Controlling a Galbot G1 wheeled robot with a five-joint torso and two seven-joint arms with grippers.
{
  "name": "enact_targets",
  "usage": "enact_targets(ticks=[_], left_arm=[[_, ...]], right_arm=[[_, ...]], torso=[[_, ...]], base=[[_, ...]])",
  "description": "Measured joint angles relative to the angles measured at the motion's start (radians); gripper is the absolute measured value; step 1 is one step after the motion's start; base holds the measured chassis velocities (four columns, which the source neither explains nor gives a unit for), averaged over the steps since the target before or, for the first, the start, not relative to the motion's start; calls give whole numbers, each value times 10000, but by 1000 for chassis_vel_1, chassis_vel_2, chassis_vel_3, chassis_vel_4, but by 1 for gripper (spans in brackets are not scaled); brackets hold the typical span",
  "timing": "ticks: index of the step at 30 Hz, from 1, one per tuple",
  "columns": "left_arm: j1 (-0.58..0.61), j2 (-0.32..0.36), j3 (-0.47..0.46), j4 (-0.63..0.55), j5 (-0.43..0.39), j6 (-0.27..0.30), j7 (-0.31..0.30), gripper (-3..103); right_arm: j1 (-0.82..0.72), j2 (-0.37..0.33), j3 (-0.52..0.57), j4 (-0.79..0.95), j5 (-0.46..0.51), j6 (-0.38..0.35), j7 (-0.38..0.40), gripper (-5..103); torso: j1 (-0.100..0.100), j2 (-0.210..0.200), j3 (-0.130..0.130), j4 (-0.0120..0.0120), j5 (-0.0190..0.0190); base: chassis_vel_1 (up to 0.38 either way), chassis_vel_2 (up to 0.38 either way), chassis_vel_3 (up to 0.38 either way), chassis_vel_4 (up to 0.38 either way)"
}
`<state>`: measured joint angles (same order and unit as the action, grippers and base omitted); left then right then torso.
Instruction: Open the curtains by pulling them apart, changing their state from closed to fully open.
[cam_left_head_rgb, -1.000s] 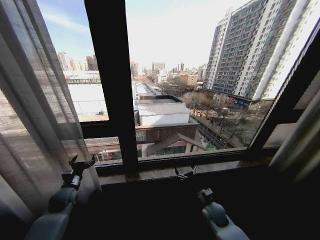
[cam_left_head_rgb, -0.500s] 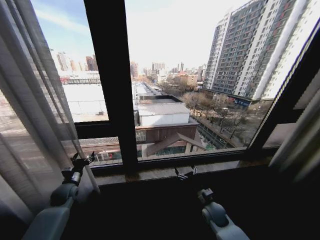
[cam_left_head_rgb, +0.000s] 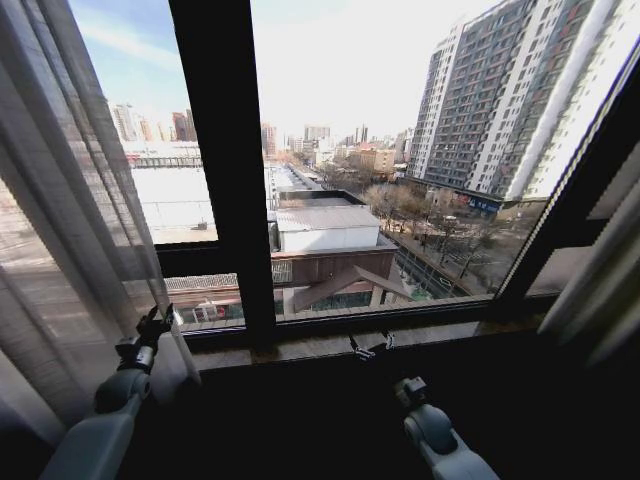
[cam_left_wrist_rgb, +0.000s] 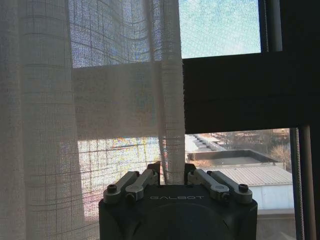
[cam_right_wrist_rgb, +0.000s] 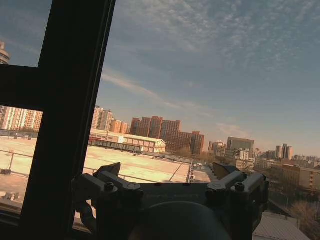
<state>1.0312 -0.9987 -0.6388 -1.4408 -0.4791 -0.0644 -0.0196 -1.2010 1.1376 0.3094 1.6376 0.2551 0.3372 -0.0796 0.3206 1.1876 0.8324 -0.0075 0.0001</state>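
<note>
Left wrist view: curtains (cam_left_wrist_rgb: 100, 100) in left gripper (cam_left_wrist_rgb: 172, 175).

2 curtains, left (cam_left_head_rgb: 70, 220) and right (cam_left_head_rgb: 600, 290), 2 tools, left (cam_left_head_rgb: 155, 325) and right (cam_left_head_rgb: 371, 347), 1 window frame (cam_left_head_rgb: 225, 170)

One word can be read: "GALBOT", in small pale capital letters across the dark rounded housing of the left claw (cam_left_wrist_rgb: 173, 176), just below its two metal finger linkages, at about 6 o'clock in the left wrist view. The distant tower blocks, low roofs and black window frame bars carry no lettering, number or sign that can be made out in any view.
</note>
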Motion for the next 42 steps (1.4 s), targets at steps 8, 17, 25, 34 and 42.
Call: enact_targets(ticks=[8,17,25,34,42], left_arm=[[87,29,-69,2,-90,-94,15,2],[125,27,-103,-11,-96,-129,14,0],[145,42,-156,11,-108,-187,14,0],[193,-63,-175,77,-95,-303,-14,0],[216,-120,-188,143,-57,-388,-25,0]], right_arm=[[0,0,0,0,0,0,0,100],[0,0,0,0,0,0,0,100],[0,0,1,0,0,0,0,100],[0,0,1,0,0,0,0,100],[0,0,1,0,0,0,1,100]], torso=[[0,0,0,1,-1],[0,0,0,0,-1],[0,0,0,0,1],[-1,0,0,3,-1],[3,-1,1,-1,1]], base=[[0,0,0,0],[0,0,0,0],[33,35,-35,-31],[198,188,-175,-191],[292,279,-285,-269]])
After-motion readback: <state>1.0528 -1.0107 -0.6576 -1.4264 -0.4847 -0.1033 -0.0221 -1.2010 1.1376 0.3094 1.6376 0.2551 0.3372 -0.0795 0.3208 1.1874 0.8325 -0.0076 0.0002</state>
